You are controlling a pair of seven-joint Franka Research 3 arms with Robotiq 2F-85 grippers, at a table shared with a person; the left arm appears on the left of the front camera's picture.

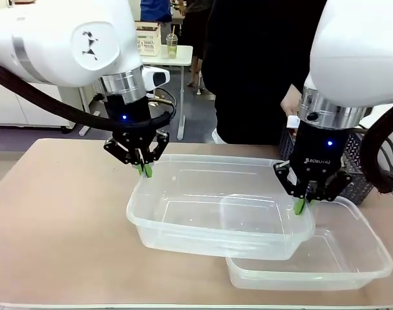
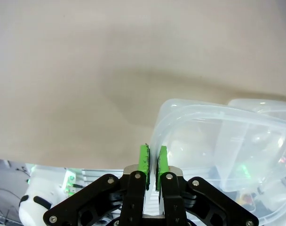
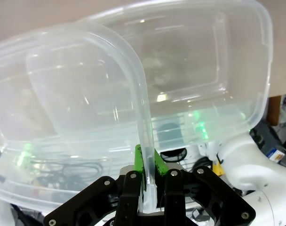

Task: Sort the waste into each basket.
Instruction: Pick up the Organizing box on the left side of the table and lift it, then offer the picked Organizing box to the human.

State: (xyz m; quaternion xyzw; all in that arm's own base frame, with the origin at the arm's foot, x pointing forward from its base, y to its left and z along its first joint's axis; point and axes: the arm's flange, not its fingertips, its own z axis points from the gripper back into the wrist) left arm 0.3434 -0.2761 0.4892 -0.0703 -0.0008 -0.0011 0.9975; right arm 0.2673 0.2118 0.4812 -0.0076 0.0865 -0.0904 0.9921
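Front view: my left claw point(image 1: 145, 169) pinches the far-left corner rim of the upper clear tub point(image 1: 216, 206), while my right claw point(image 1: 302, 205) pinches the rim at its opposite, right-hand end. The upper tub is carried between the two claws, and its right portion overlaps the lower clear tub point(image 1: 351, 265), which sits on the tan worktop point(image 1: 54, 219). I cannot tell from this view whether the two tubs touch. Both tubs appear to hold nothing. Behind the right arm, a dark lattice basket point(image 1: 358, 184) stands at the far right edge of the worktop, and a person in dark clothing point(image 1: 261, 71) stands at the far side, one hand point(image 1: 290, 103) just above my right wrist.

Left wrist view: my left claw point(image 2: 152, 162) is clenched on the tub's rolled rim, whose thin wall passes between the green pads point(image 2: 143, 157). The upper tub point(image 2: 227, 141) extends to the right above the bare worktop point(image 2: 86, 70).

Right wrist view: my right claw point(image 3: 146, 167) is clenched on the rim of the upper tub point(image 3: 77, 84), the wall rising upright between the pads point(image 3: 139, 160). The lower tub point(image 3: 204, 61) is seen beyond and partly through it.
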